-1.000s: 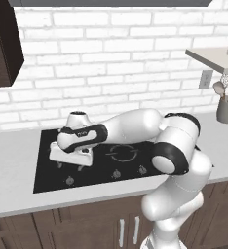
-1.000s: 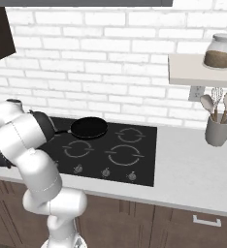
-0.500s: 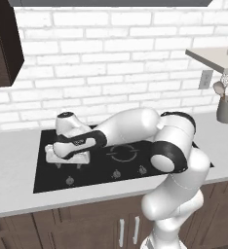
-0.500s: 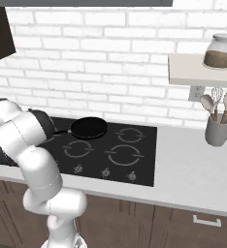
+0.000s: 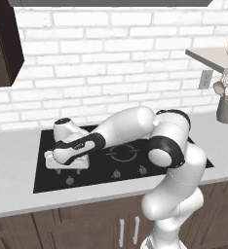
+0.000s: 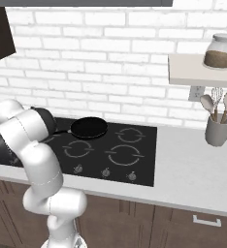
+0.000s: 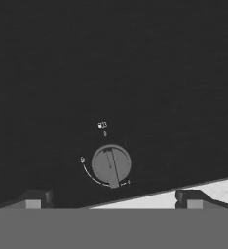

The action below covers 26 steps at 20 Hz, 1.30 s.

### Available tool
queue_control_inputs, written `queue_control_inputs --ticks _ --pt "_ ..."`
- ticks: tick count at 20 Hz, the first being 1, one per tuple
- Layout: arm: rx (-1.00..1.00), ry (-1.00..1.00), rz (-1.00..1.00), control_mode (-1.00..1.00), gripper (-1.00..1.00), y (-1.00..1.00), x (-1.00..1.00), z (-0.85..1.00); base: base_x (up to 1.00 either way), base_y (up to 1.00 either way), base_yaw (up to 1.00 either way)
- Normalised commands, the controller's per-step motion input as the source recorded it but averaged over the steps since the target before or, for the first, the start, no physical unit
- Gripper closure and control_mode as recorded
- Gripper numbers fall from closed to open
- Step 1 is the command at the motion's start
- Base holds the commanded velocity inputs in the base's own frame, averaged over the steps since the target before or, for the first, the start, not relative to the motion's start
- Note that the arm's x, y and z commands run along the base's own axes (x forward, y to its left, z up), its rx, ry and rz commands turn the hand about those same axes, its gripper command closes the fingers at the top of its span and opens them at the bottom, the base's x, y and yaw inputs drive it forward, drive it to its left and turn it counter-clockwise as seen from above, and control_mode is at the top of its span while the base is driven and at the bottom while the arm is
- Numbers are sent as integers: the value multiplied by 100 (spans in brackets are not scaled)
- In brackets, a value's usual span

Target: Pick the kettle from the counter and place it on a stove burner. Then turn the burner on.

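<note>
In the left base view the arm stretches low across the left part of the black cooktop (image 5: 184,158), its pincer (image 5: 66,164) pointing down at the front-left corner, close above the glass; the arm's bulk covers that part of the hob, so I cannot tell where the kettle sits or whether it is on a ring at all. In the right base view the black frying pan (image 6: 89,128) rests on the rear middle ring and the widest ring, the stove burner (image 6: 124,156), lies bare, with the pale worktop (image 6: 193,169) running along the front and right. In the hand view the pincer (image 7: 111,200) is spread wide and holds nothing, its fingertips (image 7: 35,199) standing well apart on either side of a round grey knob (image 7: 111,165), which lies just above the gap between them and near the cooktop's front edge. The step in hand looks like turning the burner on. To do it well, I would first confirm this knob serves the ring that carries the kettle; the small mark above it is too tiny to read. Then bring the knob to the middle of the gap, come straight down, pinch across its raised bar and rotate steadily without dragging sideways.
</note>
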Motion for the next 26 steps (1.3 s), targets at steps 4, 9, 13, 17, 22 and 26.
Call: queue_control_inputs --ticks 4,9,13,17,22,26 --pt "0 9 0 -100 -100 0 -2 -23 0 0 0" --pt "-3 0 0 -100 -100 0 0 -45 0 0 0" --pt "-4 0 0 -100 -100 4 0 -41 0 0 0" --pt "-3 0 0 -100 -100 11 1 -29 0 0 0" --pt "0 0 0 -100 -100 3 10 -23 0 0 0" --pt "0 0 2 -100 100 0 0 -33 0 0 0"
